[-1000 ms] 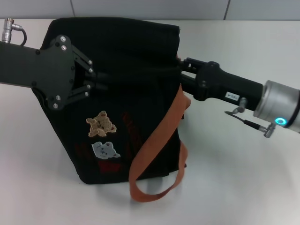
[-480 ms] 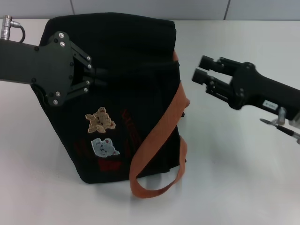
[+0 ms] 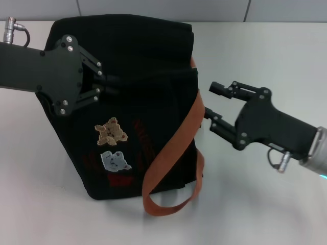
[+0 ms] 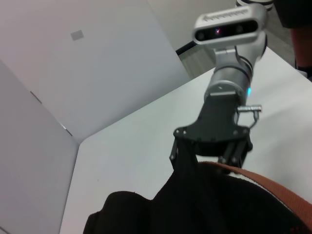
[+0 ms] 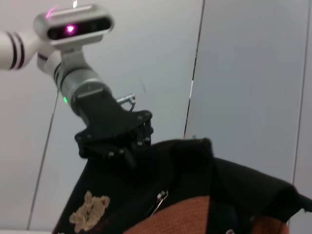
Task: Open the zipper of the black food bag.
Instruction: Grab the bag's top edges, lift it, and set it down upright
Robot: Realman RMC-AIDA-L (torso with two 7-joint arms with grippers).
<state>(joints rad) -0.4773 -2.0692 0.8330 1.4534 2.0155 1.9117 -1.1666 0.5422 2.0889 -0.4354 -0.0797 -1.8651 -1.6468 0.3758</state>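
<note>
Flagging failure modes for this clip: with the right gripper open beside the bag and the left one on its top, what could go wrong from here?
1. The orange-brown handle hangs directly between the open right gripper and the black food bag; reaching in could snag the strap rather than the zipper.
2. The left gripper pinches only the bag's soft fabric; a sideways pull might tip or drag the bag.
3. The silver pull tab shows only in the right wrist view, so aiming may be imprecise.

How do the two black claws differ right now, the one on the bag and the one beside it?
The left gripper is closed on the fabric of the black food bag, near its top; the right gripper is open, beside the bag's right edge, holding nothing. The left reaches in from the left, the right from the lower right. Both are black metal with two fingers.
</note>
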